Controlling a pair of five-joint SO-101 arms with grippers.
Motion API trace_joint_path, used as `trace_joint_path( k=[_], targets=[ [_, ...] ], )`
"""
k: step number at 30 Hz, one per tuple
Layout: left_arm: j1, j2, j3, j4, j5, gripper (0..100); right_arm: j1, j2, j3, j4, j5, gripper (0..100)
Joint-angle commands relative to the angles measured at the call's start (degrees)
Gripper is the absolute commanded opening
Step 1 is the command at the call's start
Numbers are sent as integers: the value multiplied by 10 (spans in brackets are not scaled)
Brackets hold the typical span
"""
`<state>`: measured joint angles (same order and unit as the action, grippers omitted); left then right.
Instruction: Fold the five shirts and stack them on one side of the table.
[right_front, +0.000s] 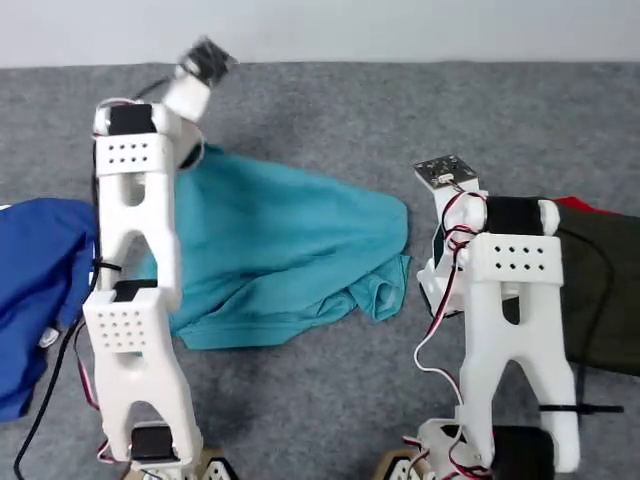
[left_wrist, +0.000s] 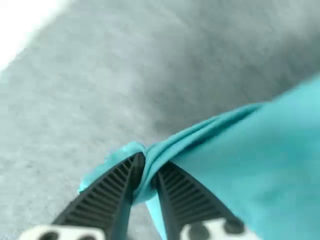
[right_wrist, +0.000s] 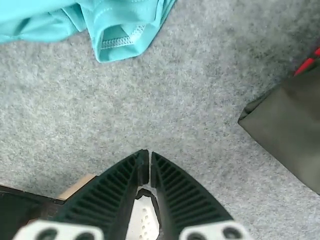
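A teal shirt (right_front: 280, 250) lies crumpled and half spread in the middle of the grey table. At the shirt's far left corner, my left gripper (left_wrist: 146, 172) is shut on a bunched fold of the teal shirt (left_wrist: 260, 160), lifted a little off the surface. My right gripper (right_wrist: 149, 162) is shut with nothing in it, hovering over bare grey surface. It sits between a teal sleeve (right_wrist: 120, 25) and a dark olive shirt (right_wrist: 290, 135).
A blue shirt (right_front: 35, 270) lies at the left edge. The dark olive shirt (right_front: 600, 290) rests at the right edge with a red shirt (right_front: 580, 205) peeking out behind it. Bare grey surface (right_front: 400, 110) stretches across the back and the front middle.
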<state>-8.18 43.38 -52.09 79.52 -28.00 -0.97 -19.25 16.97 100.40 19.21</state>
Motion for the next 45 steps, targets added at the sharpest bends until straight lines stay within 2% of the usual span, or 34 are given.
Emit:
trace_joint_path(
  k=[1,10,17,19,24,28,31,36,45],
  targets=[
    [-23,19,-87,-59,53,14,-2,-3,-5,17,-5,9],
    [-91,120,-167,-71,57,15,-5,2,-9,-1,-5,9],
    [-149,122,-179,-52,56,16,-10,2,-10,-41,-5,9],
    [-155,118,-191,-23,54,34,-22,2,-10,-39,-5,9],
    [-141,84,-291,123,47,182,-41,2,-10,-36,-5,9],
    [-103,62,-383,209,24,190,-33,1,-10,-20,-5,9],
    [-77,38,-403,212,21,188,-16,0,-10,0,-5,9],
    [-22,-36,-338,213,20,188,48,-4,-10,21,-1,9],
    [60,-178,-89,209,37,152,160,-5,-10,22,-1,9]
  ],
)
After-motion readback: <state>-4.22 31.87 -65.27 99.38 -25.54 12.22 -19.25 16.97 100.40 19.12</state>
